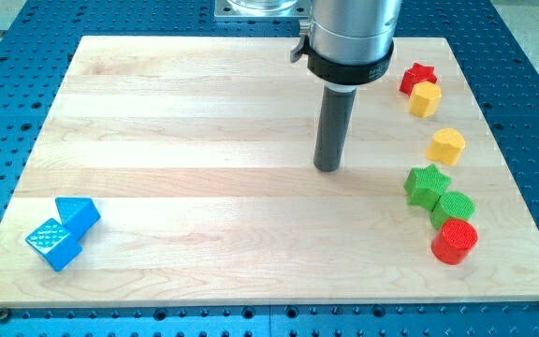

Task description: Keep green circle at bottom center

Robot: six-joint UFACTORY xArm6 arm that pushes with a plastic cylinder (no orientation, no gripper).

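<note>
A: My tip (327,168) is bare, a rod with no jaws to open or close, and it touches no block. It stands near the board's (204,140) middle, well apart from the green circle (455,208).

B: Where is the circle?

A: At the view's right, between the green star (426,184) and the red circle (454,241), seemingly touching both.

B: How to push well?

A: I think go around to its right side, then push left and down slowly, so neighbours stay. No containers here.

Robotics lab bench — wooden board (204,140) on blue perforated table (7,112), arm (352,37) mounted at the far edge.
</note>
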